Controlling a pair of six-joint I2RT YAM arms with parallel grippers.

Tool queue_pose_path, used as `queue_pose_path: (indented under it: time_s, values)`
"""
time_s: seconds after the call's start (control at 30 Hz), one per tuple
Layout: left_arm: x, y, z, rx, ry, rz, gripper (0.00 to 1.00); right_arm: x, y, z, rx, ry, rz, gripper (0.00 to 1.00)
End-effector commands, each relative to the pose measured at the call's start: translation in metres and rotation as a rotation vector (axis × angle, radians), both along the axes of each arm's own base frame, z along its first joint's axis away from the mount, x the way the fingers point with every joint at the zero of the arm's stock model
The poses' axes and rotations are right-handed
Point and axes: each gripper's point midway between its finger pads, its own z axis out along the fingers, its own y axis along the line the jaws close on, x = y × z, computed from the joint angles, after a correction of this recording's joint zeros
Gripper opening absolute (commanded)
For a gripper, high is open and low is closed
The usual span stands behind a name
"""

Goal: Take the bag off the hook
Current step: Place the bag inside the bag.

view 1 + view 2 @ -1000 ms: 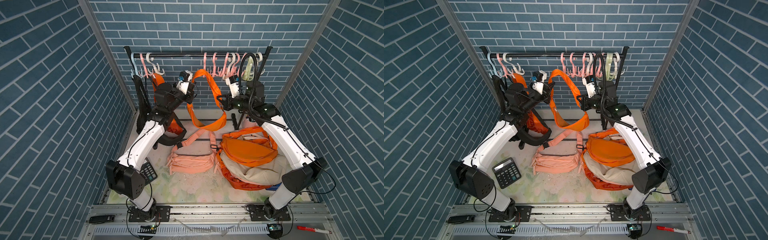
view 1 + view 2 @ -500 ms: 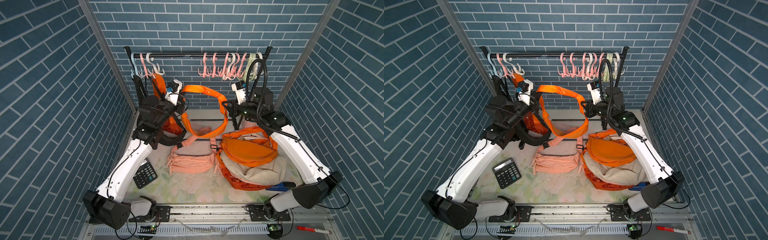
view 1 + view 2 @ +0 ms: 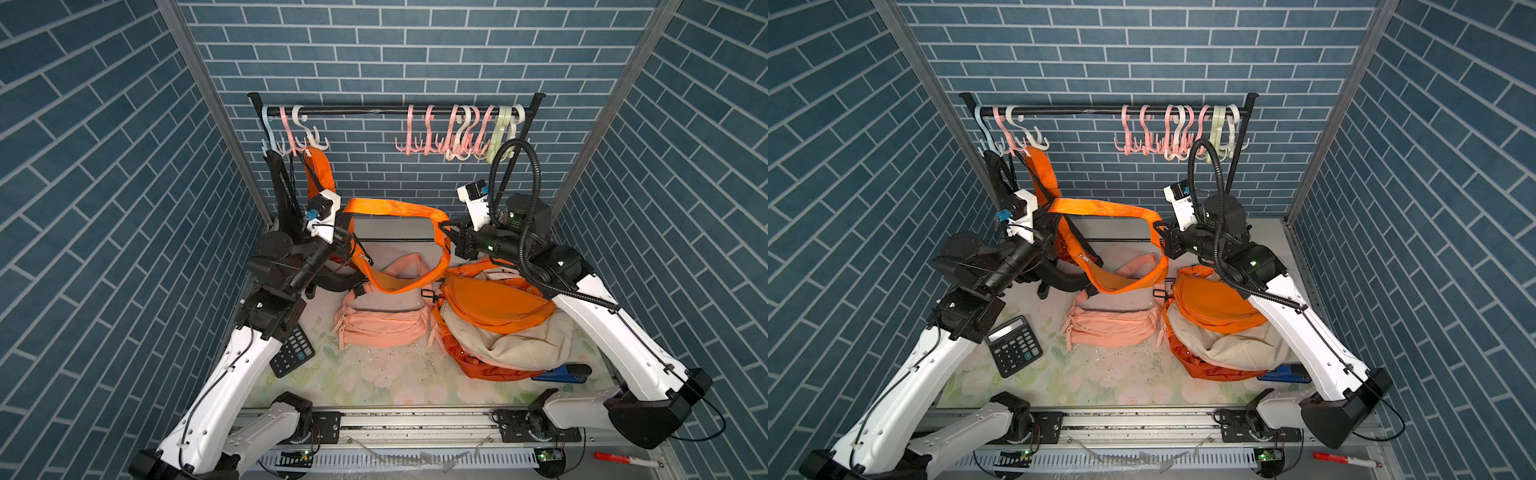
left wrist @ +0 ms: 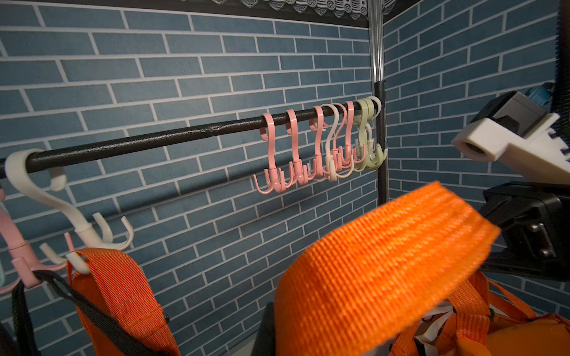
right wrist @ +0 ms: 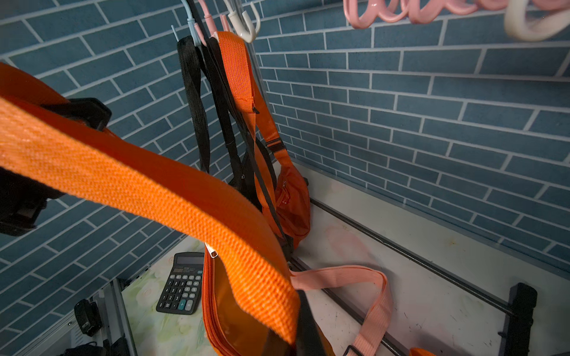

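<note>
The orange waist bag [image 3: 397, 282] hangs clear of the pink hooks [image 3: 440, 141], toward 12 o'clock above the counter [image 3: 374, 378]. The left hand [image 3: 348, 243] clamps its webbing strap [image 3: 395, 206] at 9 o'clock and the right hand [image 3: 451, 245] at 3 o'clock, though that pinch is partly hidden. The bag looks light, limp and swingy, and the coarse strap is the sure hold.

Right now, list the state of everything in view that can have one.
Left end effector: shut on the orange strap.
Right end effector: shut on that strap.
Held orange bag: unhooked, slung between them.
Hanging orange bag: on a white hook.
Black bag: hung beside it.
Pink bag: lying flat.
Calculator: face up.
Right-hand hooks: empty.
</note>
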Motion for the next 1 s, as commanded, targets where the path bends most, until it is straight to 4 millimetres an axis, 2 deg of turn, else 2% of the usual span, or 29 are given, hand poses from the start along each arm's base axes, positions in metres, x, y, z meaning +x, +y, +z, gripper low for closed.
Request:
queue_pose_path:
  time_s: [0.0,0.37,0.57,0.97]
  values:
    - [-0.02,0.011,0.006,-0.035,-0.016,0.008,0.0,-0.012,-0.006,0.005,-0.028,-0.054,-0.012,0.0]
    - [-0.075,0.03,-0.003,-0.063,-0.017,-0.009,0.0,-0.046,0.004,-0.008,-0.056,-0.072,0.02,0.0]
    - [-0.104,0.042,-0.016,-0.068,-0.006,-0.006,0.0,-0.062,0.007,-0.015,-0.068,-0.109,0.014,0.0]
    - [-0.153,0.057,-0.041,-0.061,0.051,-0.028,0.0,-0.106,0.016,-0.031,-0.069,-0.143,0.037,0.0]
